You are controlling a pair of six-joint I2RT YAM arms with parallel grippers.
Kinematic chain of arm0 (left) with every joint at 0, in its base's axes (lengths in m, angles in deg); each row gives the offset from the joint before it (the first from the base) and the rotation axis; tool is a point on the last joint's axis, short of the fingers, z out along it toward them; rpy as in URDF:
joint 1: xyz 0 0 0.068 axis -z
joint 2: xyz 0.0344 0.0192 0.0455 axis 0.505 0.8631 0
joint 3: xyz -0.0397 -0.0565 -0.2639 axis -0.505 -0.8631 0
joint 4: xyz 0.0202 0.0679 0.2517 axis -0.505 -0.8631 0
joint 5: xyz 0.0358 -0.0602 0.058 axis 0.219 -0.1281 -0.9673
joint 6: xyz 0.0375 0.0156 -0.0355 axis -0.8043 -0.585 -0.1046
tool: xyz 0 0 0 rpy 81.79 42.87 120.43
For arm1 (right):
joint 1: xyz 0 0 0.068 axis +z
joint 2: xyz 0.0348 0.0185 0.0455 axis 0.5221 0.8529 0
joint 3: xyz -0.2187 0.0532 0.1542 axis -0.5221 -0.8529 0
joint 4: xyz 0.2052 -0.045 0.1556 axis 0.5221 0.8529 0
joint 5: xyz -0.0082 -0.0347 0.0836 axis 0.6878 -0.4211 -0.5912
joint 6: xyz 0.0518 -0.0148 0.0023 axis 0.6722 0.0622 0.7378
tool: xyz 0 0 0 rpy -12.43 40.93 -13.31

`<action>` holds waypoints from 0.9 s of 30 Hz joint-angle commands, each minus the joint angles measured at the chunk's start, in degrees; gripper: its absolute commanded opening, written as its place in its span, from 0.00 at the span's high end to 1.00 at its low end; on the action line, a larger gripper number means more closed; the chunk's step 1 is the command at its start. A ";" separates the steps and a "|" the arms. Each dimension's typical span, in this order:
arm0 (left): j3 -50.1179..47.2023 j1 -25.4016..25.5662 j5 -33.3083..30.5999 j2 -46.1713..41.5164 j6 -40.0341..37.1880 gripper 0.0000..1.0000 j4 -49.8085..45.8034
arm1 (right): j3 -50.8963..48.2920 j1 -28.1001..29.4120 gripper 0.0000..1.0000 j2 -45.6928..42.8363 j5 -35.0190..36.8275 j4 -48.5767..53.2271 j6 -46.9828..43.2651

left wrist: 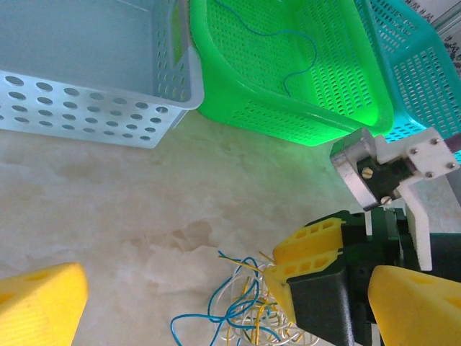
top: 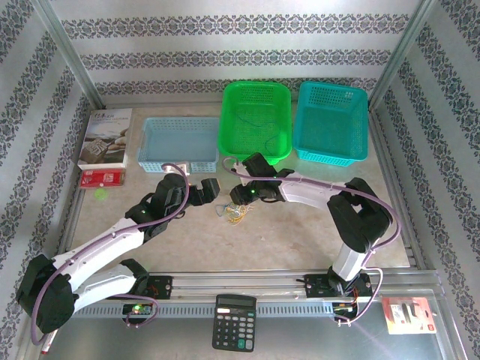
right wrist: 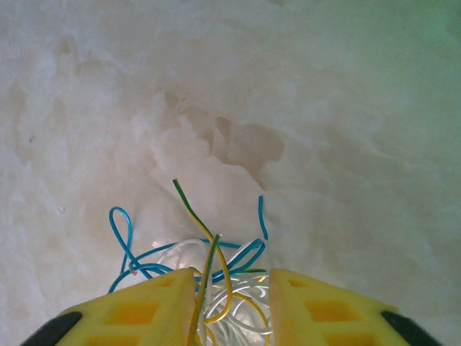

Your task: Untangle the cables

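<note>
Stone-pale and mottled, the counter carries everything; we take the green basket at its far side as our mark; the left arm reaches in from the near left of that basket, the right arm bends in from the near right; a pale blue basket sits just left of the green one, a teal basket just right; the left jaws hang in front of the green basket's left corner, spread wide with nothing between them; the right jaws stand low before its near wall, narrow, their yellow pads leaving a slim gap through which several strands pass; the cables, a loose tangle of blue, white and yellow-green wire, lie on the counter just in front of the green basket; one thin blue strand lies apart inside that basket.
</note>
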 commanded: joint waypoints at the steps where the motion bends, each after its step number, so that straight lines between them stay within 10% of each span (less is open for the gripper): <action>1: 1.31 -0.75 0.96 -0.74 0.06 0.00 -0.81 | 1.60 0.56 0.82 0.19 -1.36 1.01 -0.56; 5: 1.04 -0.78 1.11 -0.68 0.03 0.00 -0.63 | 1.58 0.46 1.00 -1.95 -1.91 1.75 -0.33; 27: -2.89 -1.00 10.42 0.08 -8.98 0.00 8.56 | 0.95 0.31 1.00 -20.41 -0.90 3.96 3.79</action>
